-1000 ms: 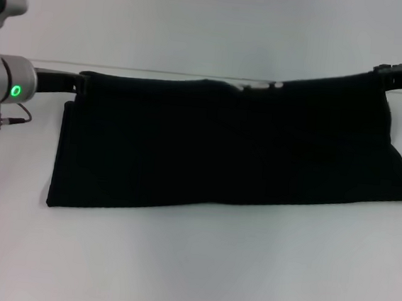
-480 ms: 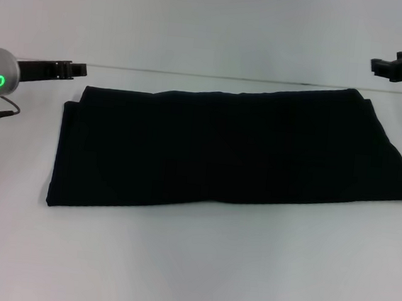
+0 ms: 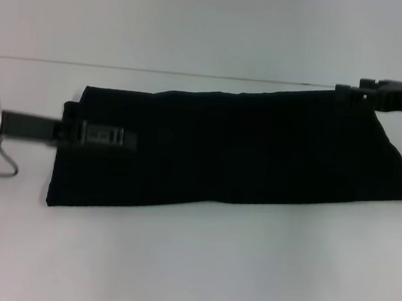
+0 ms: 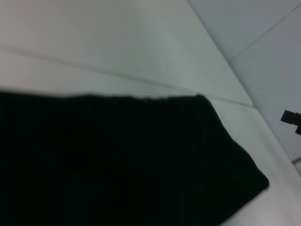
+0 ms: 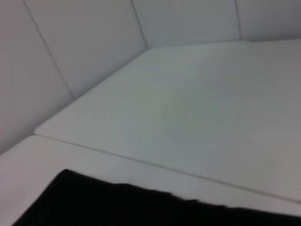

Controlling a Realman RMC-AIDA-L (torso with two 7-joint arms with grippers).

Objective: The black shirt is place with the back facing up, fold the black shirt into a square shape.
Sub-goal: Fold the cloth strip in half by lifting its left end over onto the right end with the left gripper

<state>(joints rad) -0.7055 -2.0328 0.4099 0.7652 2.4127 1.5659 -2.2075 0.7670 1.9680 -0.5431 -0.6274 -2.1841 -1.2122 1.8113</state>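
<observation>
Shirt [image 3: 236,150] lay on the white surface [image 3: 190,263] as a long folded band, not yet square; a crosswise fold seemed left. Left claw [image 3: 106,138] was over its left end, right claw [image 3: 356,94] at its far right corner; I cannot tell either's opening.

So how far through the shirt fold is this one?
Done: the black shirt already lies folded into a long band on the table. In hand: the left tool reaches in over the band's left end, the right tool sits at its far right corner; no grip is visible. Left: the band is much wider than deep, so probably another fold end to end.
</observation>
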